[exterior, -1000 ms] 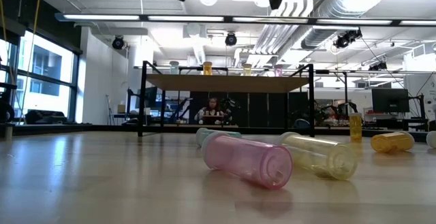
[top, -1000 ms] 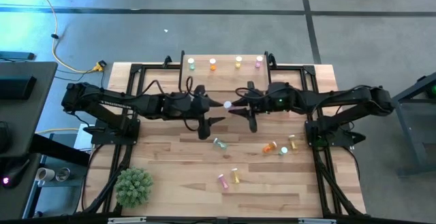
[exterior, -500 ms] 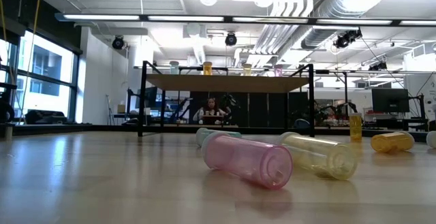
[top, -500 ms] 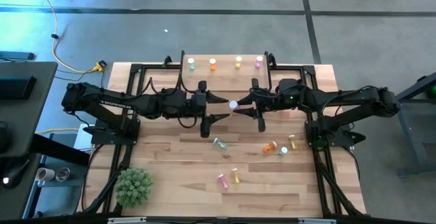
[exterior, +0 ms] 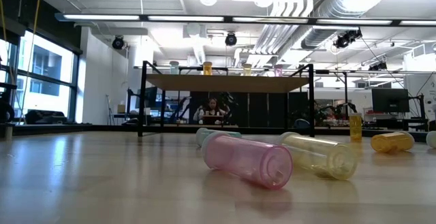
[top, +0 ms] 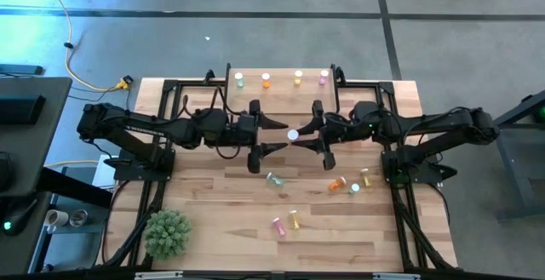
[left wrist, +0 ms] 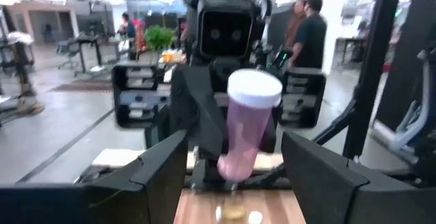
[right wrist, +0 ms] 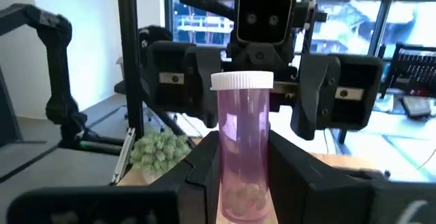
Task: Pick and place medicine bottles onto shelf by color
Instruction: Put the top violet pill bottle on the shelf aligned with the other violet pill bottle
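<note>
The shelf (top: 281, 93) sits at the table's far edge with 4 bottles along its back. I judge this a handover in mid-air: my left gripper (top: 274, 135) should close squarely before my right lets go. My right gripper (top: 305, 134) clamps the pink bottle (top: 292, 134) upright by its base; my left gapes wide, its fingertips just short of the bottle, not touching.

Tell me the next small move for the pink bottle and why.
Probably bring the left hand in around the pink bottle. The right hand grips its lower part upright, the cap sits just beyond the left hand's open fingers, so a handover looks set.
</note>
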Available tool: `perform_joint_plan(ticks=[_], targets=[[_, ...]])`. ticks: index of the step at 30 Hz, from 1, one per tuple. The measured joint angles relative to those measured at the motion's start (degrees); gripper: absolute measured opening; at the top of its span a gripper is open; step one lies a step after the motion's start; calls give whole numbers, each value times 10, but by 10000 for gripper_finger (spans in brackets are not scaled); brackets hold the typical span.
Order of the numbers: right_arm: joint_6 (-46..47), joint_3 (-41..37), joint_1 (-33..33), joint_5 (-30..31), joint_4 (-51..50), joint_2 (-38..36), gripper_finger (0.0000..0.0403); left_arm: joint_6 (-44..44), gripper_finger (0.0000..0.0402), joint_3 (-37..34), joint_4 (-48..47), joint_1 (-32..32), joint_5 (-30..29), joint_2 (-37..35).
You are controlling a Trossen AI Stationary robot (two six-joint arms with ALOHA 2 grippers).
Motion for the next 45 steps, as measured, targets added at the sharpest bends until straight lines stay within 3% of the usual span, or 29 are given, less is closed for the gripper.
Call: perform_joint_plan(ticks=[10,28,38,45], targets=[[-1,0,16,24,24,22,83,13,227,0,68,0,30,44],[-1,0,25,29,10,22,83,20,225,0,88,0,43,48],[-2,0,25,29,11,22,83,30,155,0,85,0,31,47],[-2,0,25,29,10,22,83,32,133,0,83,0,31,47]])
